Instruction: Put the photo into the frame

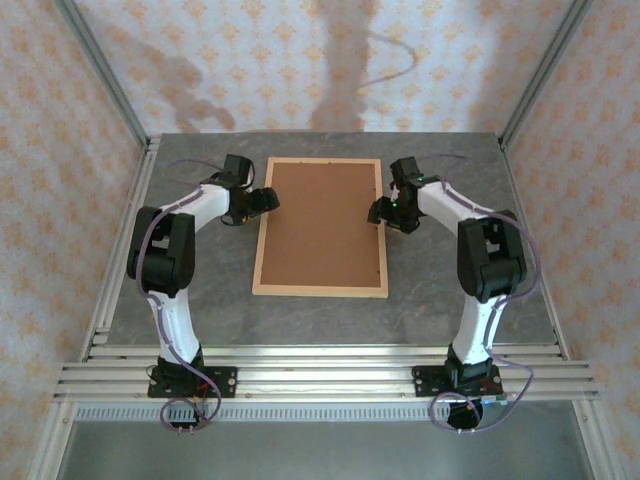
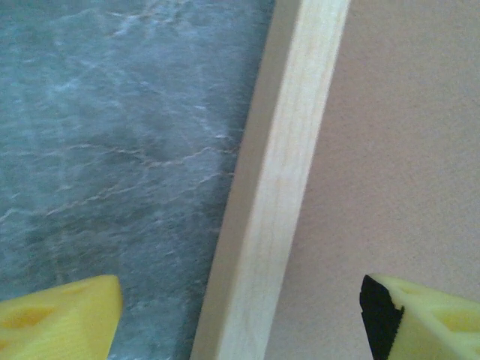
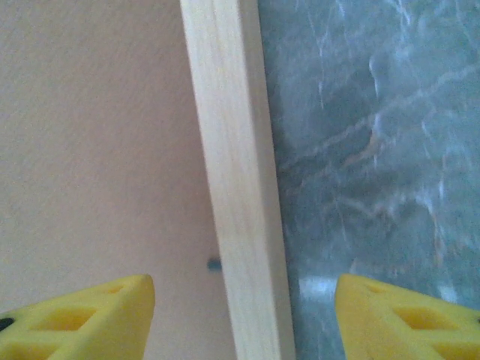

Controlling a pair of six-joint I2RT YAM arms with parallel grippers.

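Observation:
The frame (image 1: 258,250) of light wood lies flat in the middle of the table, its opening covered by a brown backing board (image 1: 322,222). The photo is hidden. My left gripper (image 1: 262,200) is at the frame's left rail (image 2: 277,187). It stands open (image 2: 241,315), one yellow finger (image 2: 60,322) over the table and the other (image 2: 435,322) over the board. My right gripper (image 1: 383,212) straddles the right rail (image 3: 232,150) in the same way. It is open (image 3: 244,307), with clear gaps on both sides of the wood.
The grey marbled table (image 1: 440,290) stretches around the frame on all sides. Metal posts (image 1: 110,90) and patterned walls close in the back and sides. A small dark tab (image 3: 214,264) sits on the board beside the right rail.

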